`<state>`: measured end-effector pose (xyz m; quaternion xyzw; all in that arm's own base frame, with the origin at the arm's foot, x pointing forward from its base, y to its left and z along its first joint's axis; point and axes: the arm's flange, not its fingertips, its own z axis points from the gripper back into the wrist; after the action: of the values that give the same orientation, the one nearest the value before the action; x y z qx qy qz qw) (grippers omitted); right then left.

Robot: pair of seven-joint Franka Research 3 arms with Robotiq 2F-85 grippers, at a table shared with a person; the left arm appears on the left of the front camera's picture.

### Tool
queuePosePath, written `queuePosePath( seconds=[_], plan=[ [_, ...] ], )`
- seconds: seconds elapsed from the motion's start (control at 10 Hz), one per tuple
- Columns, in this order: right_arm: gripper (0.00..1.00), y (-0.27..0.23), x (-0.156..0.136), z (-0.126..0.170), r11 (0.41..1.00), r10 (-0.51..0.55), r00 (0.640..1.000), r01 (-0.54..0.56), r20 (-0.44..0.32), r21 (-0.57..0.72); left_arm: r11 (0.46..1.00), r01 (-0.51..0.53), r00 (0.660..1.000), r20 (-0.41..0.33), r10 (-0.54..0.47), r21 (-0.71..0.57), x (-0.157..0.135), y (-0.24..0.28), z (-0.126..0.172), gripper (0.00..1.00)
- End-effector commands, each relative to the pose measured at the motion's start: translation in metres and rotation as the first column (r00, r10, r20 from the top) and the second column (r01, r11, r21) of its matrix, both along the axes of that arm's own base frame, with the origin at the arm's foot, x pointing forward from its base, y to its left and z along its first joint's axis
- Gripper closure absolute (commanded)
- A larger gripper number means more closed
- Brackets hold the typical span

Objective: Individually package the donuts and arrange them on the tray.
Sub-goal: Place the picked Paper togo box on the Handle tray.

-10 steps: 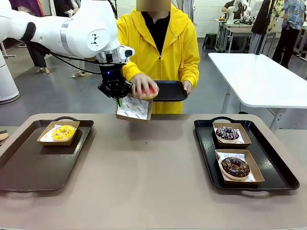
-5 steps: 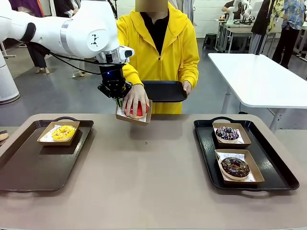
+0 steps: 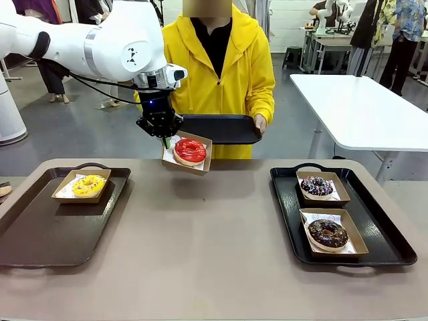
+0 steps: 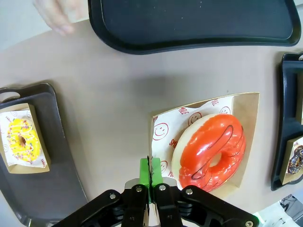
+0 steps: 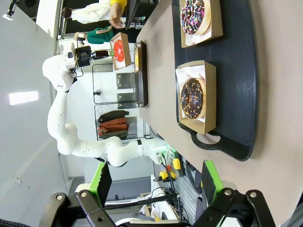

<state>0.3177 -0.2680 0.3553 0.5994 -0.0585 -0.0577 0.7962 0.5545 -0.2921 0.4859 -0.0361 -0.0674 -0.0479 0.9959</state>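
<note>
Donuts are spread over three places. A red-glazed donut [image 3: 190, 150] is seen lying in a paper-lined cardboard box [image 3: 201, 164], which is held tilted in the air above the far edge of the worktop [image 3: 200, 234]. The box's rim is clamped between the closed fingers of the left pincer [image 3: 164, 140]; in the left wrist view the green pads [image 4: 145, 171] are pressed together on the edge of the box [image 4: 248, 109] just beside the red-glazed donut [image 4: 209, 151]. A yellow-glazed donut [image 3: 88, 184] is seen in its own box on the brown tray [image 3: 47, 234] at the left. Two chocolate donuts with sprinkles [image 3: 317, 186] [image 3: 328, 233] are set in separate boxes on the black tray [image 3: 381, 234] at the right, one behind the other. A further black tray [image 3: 224, 127] is held by the person in the yellow hoodie [image 3: 231, 73] just behind the raised box. In the right wrist view the right pincer [image 5: 156, 182] is shown with its fingers wide apart above the worktop, nothing between them.
</note>
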Motion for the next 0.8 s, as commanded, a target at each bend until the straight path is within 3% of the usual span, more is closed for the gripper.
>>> queuePosePath(
  seconds=[0.0, 0.1, 0.2, 0.4, 0.7],
  plan=[
    [0.0, 0.0, -0.002, 0.0, 1.0, 0.003, 1.0, -0.003, -0.022, -0.002, 1.0, 0.003, 1.0, -0.001, -0.003, -0.003, -0.006, 0.005, 0.001, 1.0],
    [0.0, 0.0, -0.002, 0.0, 1.0, 0.003, 1.0, -0.003, -0.022, -0.002, 1.0, 0.0, 1.0, 0.0, 0.0, 0.0, 0.0, 0.0, 0.0, 0.99],
    [0.0, 0.0, -0.002, 0.0, 1.0, 0.003, 1.0, -0.003, -0.022, -0.002, 0.999, 0.011, 0.999, -0.052, -0.009, 0.03, -0.017, 0.017, 0.008, 0.99],
    [0.0, 0.0, -0.002, 0.0, 1.0, 0.003, 1.0, -0.003, -0.022, -0.002, 0.999, -0.021, 0.998, -0.064, 0.018, -0.04, -0.056, 0.068, 0.028, 0.99],
    [0.0, 0.0, -0.002, 0.0, 1.0, 0.003, 1.0, -0.003, -0.022, -0.002, 0.997, -0.058, 0.997, -0.055, 0.055, -0.054, -0.116, 0.14, 0.035, 0.99]
  ],
)
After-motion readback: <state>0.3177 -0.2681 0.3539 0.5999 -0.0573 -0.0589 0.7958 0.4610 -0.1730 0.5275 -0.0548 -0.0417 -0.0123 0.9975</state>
